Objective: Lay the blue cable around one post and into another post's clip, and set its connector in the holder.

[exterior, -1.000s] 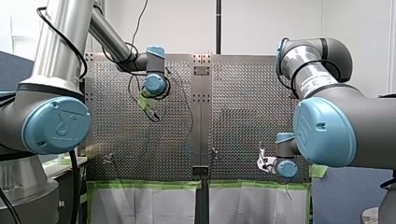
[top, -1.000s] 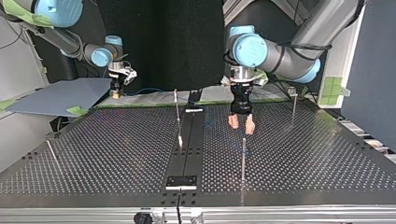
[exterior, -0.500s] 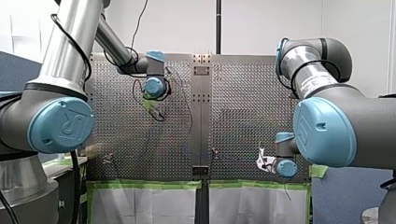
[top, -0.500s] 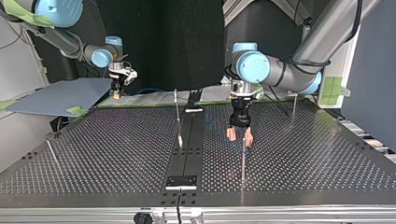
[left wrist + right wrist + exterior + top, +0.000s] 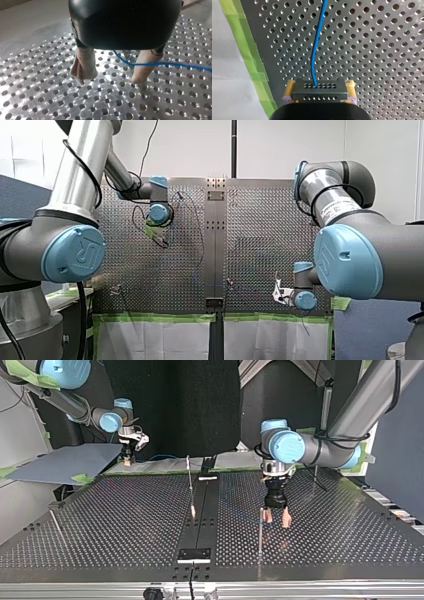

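Wide-open left hand (image 5: 277, 523), beige pads (image 5: 83, 66) well apart, tips low over the perforated worktop (image 5: 37, 100); grips nothing. Between those pads, the blue cable (image 5: 160, 63), crossing in front of one and running off sideways; touching or not, cannot tell. In the top view, a thin upright post (image 5: 260, 535) just beside one pad. Closed right hand (image 5: 319, 93), yellow pads (image 5: 290, 87) clamping the two ends of the grey connector (image 5: 319, 86); long axis crosswise, pad to pad. From its middle, cable pointing straight ahead over the worktop, gently bent, near the green tape (image 5: 259, 75)
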{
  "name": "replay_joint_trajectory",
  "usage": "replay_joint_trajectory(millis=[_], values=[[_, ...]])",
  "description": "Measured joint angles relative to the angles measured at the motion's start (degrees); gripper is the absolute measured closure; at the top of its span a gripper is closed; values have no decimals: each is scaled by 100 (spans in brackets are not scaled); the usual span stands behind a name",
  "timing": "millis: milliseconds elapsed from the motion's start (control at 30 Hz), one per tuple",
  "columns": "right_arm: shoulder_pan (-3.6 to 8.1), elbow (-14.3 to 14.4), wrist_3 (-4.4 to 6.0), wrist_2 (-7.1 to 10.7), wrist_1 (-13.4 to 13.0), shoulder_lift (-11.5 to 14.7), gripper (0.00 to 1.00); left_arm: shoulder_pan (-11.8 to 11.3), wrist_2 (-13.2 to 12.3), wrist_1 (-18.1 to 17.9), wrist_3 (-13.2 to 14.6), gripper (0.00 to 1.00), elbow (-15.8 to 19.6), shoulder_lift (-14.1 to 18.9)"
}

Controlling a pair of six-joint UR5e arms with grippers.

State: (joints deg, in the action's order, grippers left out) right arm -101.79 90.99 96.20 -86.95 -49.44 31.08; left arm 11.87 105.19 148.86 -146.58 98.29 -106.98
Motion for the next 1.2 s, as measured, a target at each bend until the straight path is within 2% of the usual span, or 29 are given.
replay_joint_trajectory(millis=[133,400,600,833,1033,1200], values=[[-8,0,-8,1,3,-2,98,3,-30,-2,-6,0,-3,-1],[-9,0,-12,1,25,-2,98,53,-266,-12,-55,0,-4,-1],[14,1,-20,-22,70,-2,98,56,-216,-37,-4,0,-4,-1],[76,-4,-69,-163,91,31,98,56,-126,-41,34,0,-4,-1],[137,-1,-89,-235,233,247,98,56,-41,-80,83,0,-4,-1],[153,30,-91,-248,487,511,98,64,12,-129,170,0,-5,-4]])
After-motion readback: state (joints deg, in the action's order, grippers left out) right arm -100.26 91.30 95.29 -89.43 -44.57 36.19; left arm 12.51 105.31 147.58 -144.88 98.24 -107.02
